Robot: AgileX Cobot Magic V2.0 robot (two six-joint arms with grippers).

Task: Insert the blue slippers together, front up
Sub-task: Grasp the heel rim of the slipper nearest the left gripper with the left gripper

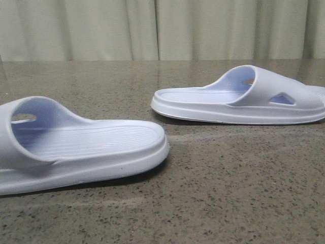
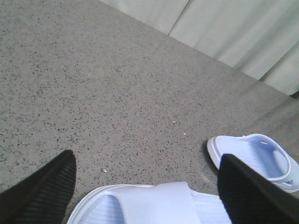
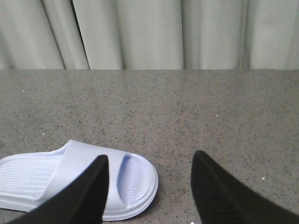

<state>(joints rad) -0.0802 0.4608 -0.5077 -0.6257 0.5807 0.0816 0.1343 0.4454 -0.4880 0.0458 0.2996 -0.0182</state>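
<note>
Pale pleated curtains [image 1: 162, 28] hung behind a speckled grey-brown stone tabletop [image 1: 228, 178], on which the two blue slippers lay well apart, both flat on their soles. From the front camera, the near slipper [image 1: 76, 147] sat low at the left, its ribbed footbed and rounded heel end pointing right, its wide strap cut off by the frame's left edge. The far slipper [image 1: 244, 99] rested farther back at the right, heel end pointing left, strap to the right with a triangular side cut-out showing.

Neither arm appeared in the front view. At the left wrist camera, the left gripper [image 2: 149, 186] hovered above the near slipper [image 2: 154, 205], its two dark ribbed fingers [image 2: 42, 191] spread wide with the slipper's strap between them in the view, not touching it; the far slipper [image 2: 261, 158] lay beyond on the tabletop [image 2: 117, 84]. At the right wrist camera, the right gripper [image 3: 149, 186] was likewise released, its dark fingers [image 3: 79, 196] apart and holding nothing. A slipper [image 3: 56, 182] lay beneath and beside one finger, toe end nearer the gap between the fingers; whether the finger touched it could not be told. Curtains [image 3: 149, 32] closed off the back of that view too
</note>
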